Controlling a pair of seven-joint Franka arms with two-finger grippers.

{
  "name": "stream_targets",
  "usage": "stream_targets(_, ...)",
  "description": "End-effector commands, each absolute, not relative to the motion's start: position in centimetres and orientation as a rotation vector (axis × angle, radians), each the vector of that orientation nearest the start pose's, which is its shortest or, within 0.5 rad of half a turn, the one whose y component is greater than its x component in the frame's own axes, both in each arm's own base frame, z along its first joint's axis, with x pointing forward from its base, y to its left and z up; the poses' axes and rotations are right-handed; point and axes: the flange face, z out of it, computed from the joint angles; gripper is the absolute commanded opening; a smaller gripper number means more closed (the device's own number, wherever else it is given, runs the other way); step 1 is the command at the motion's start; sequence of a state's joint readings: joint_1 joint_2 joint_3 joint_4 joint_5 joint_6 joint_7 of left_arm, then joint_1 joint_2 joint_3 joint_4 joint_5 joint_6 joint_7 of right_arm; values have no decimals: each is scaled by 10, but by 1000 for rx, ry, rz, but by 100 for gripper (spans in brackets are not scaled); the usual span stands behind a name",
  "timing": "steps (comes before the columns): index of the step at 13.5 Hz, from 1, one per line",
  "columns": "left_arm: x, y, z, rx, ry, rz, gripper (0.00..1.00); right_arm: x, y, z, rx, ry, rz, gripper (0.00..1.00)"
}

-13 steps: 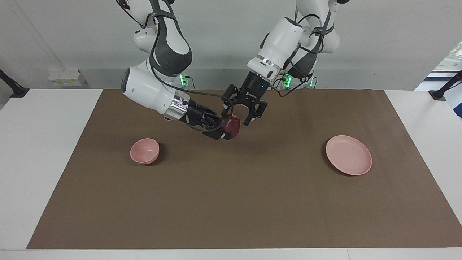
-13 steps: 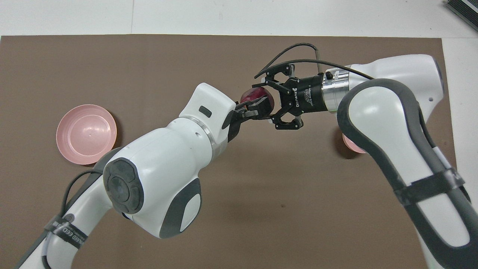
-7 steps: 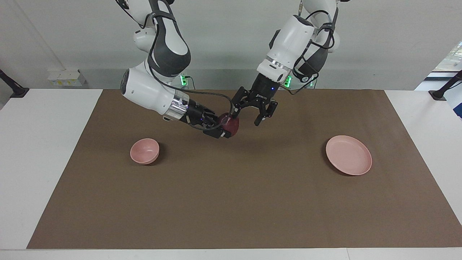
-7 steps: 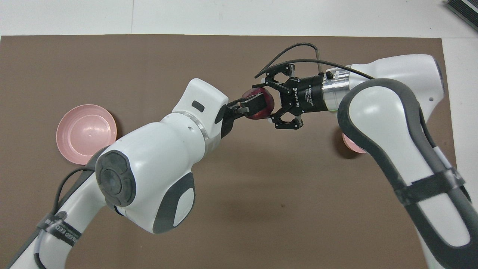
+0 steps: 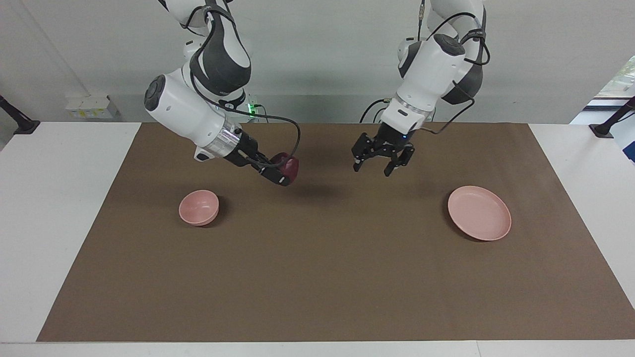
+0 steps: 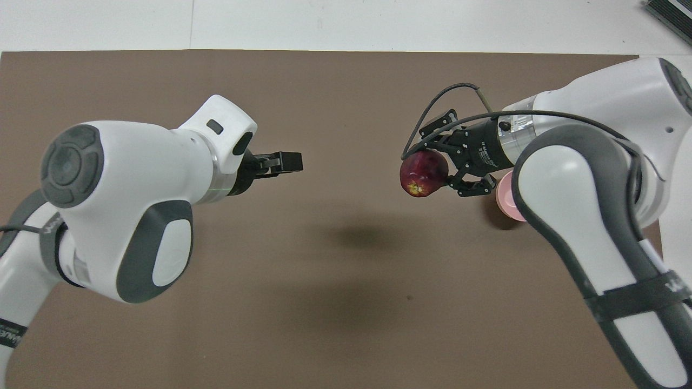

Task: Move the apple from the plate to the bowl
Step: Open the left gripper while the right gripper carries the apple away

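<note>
My right gripper [image 5: 284, 173] is shut on the dark red apple [image 5: 290, 165] and holds it in the air over the brown mat, between the table's middle and the small pink bowl [image 5: 198, 207]. In the overhead view the apple [image 6: 419, 175] sits in the right gripper [image 6: 432, 174], and only an edge of the bowl [image 6: 505, 195] shows past the right arm. My left gripper [image 5: 373, 169] hangs open and empty over the mat, between the middle and the flat pink plate [image 5: 479, 212]. The plate holds nothing. The left arm hides the plate in the overhead view, where the left gripper [image 6: 287, 161] shows edge-on.
A brown mat [image 5: 317, 277] covers most of the white table [image 5: 59, 223]. Bowl and plate lie about equally far from the robots, near opposite ends of the mat.
The two grippers, close together at the apple a second ago, have drawn apart. The right one carried the apple toward the bowl's end; the open left one withdrew toward the plate's end.
</note>
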State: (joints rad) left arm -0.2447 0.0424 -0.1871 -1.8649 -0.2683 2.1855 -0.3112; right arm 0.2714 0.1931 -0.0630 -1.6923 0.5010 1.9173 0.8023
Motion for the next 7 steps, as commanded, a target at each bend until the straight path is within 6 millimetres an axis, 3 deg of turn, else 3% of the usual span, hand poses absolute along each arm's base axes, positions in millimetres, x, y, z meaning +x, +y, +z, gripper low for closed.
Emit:
stream_targets(1, 546, -224, 520, -3388, 87, -257, 100, 608, 146, 485, -2754, 730, 102, 0)
stream_targets(5, 556, -205, 533, -3199, 238, -229, 100, 626, 81, 470, -3078, 306, -94, 0)
stream_targets(7, 558, -199, 544, -3095, 314, -191, 100, 633, 48, 447, -3112, 231, -86, 0)
